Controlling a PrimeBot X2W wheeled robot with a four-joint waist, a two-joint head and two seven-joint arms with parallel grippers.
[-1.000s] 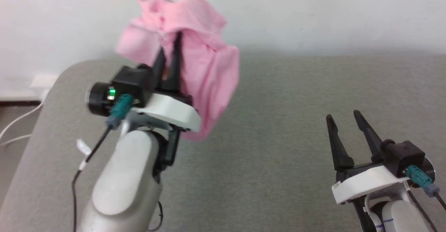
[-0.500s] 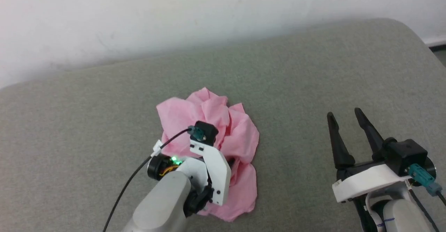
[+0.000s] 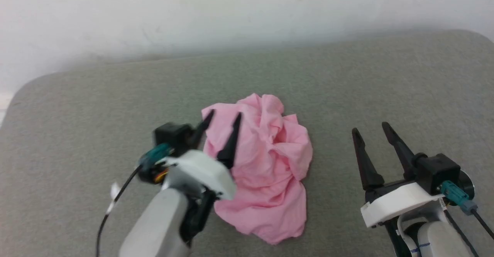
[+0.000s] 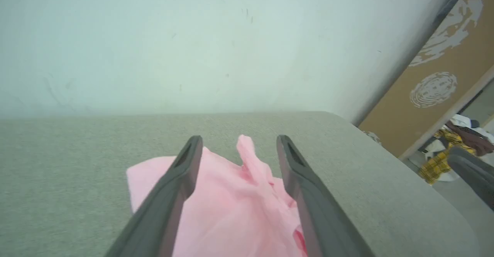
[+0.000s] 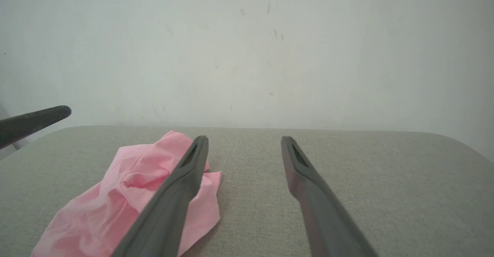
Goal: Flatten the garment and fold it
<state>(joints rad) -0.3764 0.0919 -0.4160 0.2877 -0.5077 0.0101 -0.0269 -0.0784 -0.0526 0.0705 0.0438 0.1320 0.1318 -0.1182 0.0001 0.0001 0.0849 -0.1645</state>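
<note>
Lying crumpled, the garment (image 3: 270, 172) sits under the left hand (image 3: 224, 115), fingers spread.

Bright, soft, even light with only faint shadows. The plain white wall (image 3: 247, 10) washes out at the head view's upper left. The two-fingered dark left gripper (image 3: 225, 113) is smeared with blur. Both wrist views soften and bend toward their edges.
</note>
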